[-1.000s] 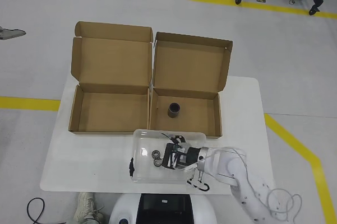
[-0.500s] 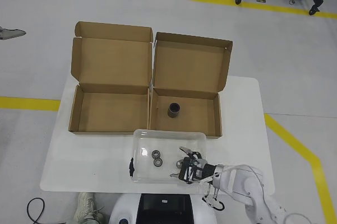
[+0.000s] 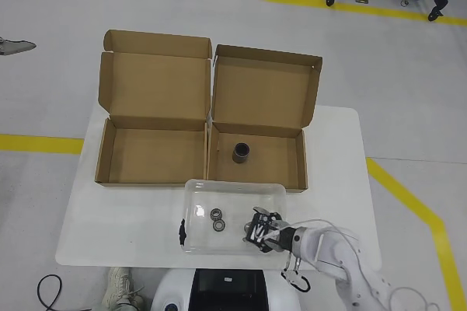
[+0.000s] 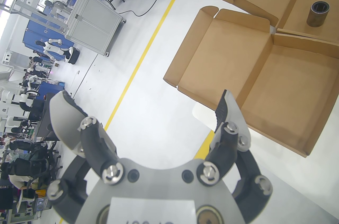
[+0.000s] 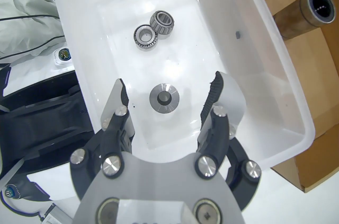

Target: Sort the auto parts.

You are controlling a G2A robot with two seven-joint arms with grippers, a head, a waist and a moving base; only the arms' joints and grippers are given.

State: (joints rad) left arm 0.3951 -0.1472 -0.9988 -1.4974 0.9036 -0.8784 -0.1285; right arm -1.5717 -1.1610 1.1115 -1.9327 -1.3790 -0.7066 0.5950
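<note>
The right gripper [image 5: 169, 83] is held over the near end of a clear plastic bin [image 5: 264, 31], which stands on the white tabletop [image 3: 334, 155] in front of two open cardboard boxes. Its fingers are spread wide and nothing is pinched between them. A small metal ring with a sloped face [image 5: 164, 98] lies flat on the bin floor, bore pointing up, and is seen from the wrist between the two fingertips and lower than them. One finger is placed to each side of it, apart from it. A straight descent followed by a squeeze across the ring's width is judged to be what the pick calls for; since the ring is round, no turn of the wrist should be needed.

Farther along the bin, two roller bearings [image 5: 153, 30] are found touching each other. A dark metal sleeve [image 5: 304, 14] stands upright in the right-hand box [image 3: 284, 167]; the left-hand box [image 3: 151, 155] adjoins it.

The left gripper [image 4: 144, 105] is held high, off beyond the left-hand box, fingers spread and unladen, so the right arm is clearly the nearer one.
</note>
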